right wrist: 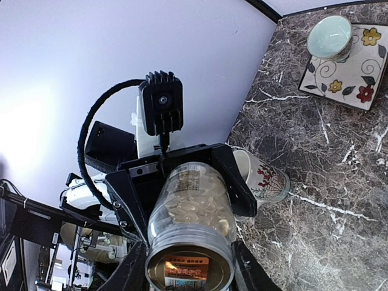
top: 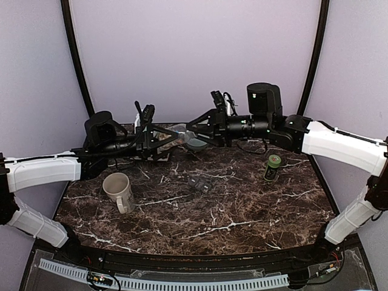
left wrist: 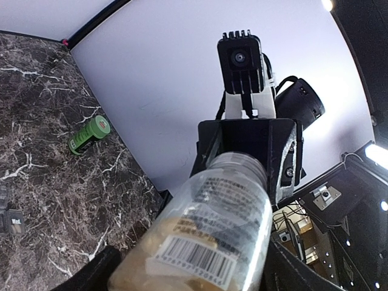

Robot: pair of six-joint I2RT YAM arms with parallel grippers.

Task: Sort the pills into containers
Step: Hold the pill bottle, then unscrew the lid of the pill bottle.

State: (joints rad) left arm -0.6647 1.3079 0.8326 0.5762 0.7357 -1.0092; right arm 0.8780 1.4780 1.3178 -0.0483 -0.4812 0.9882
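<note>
A clear pill bottle [top: 179,129] full of pale yellow pills is held level in the air over the back of the table, between both grippers. My left gripper [top: 171,134] is closing on its body; in the left wrist view the bottle [left wrist: 206,230] fills the space between my fingers [left wrist: 194,276]. My right gripper [top: 191,128] grips the threaded neck end, which shows large in the right wrist view [right wrist: 191,242] between my fingers [right wrist: 188,273]. I cannot tell whether a cap is on it. A teal bowl [top: 196,144] sits just below the bottle.
A green bottle [top: 273,167] stands at the right. A white mug [top: 119,191] stands at the left front. A small dark object [top: 199,183] lies mid-table. The teal bowl [right wrist: 328,35] rests on a square floral plate [right wrist: 357,79]. A flat wall closes the back.
</note>
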